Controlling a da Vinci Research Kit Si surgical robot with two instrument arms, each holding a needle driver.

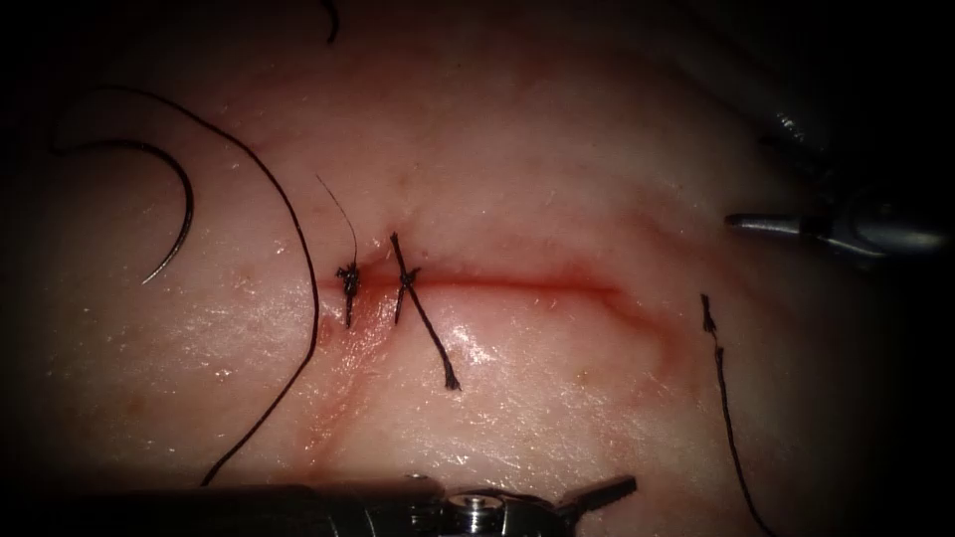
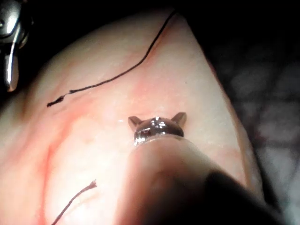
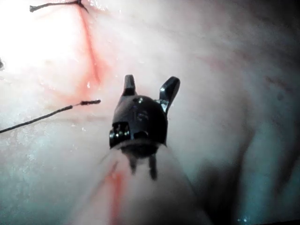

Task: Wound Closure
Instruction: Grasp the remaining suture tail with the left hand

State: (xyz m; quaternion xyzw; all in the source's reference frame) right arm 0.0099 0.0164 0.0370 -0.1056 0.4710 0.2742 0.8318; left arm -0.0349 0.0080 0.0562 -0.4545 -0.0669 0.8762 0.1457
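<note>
The cut point(image 1: 517, 282) runs across the tissue point(image 1: 557, 149), with two knotted stitches point(image 1: 348, 278) point(image 1: 403, 283) at its left end. The curved needle point(image 1: 184, 209) lies free on the tissue surface, far left of the cut, held by neither tool. Its thread point(image 1: 303, 259) trails down toward the front edge. My left tool point(image 1: 600, 495) comes in along the front edge, well below the cut. Its jaws point(image 2: 157, 119) are spread wide and hold nothing. My right tool point(image 1: 758, 217) hovers off the cut's right end, jaws point(image 3: 149, 86) open and empty.
A loose cut piece of thread point(image 1: 721, 388) lies on the tissue right of the cut, also seen as a frayed thread end point(image 3: 89, 101) near the right tool. Red fluid point(image 1: 348, 348) stains the tissue below the stitches. A stitch tail point(image 1: 438, 348) points down and right.
</note>
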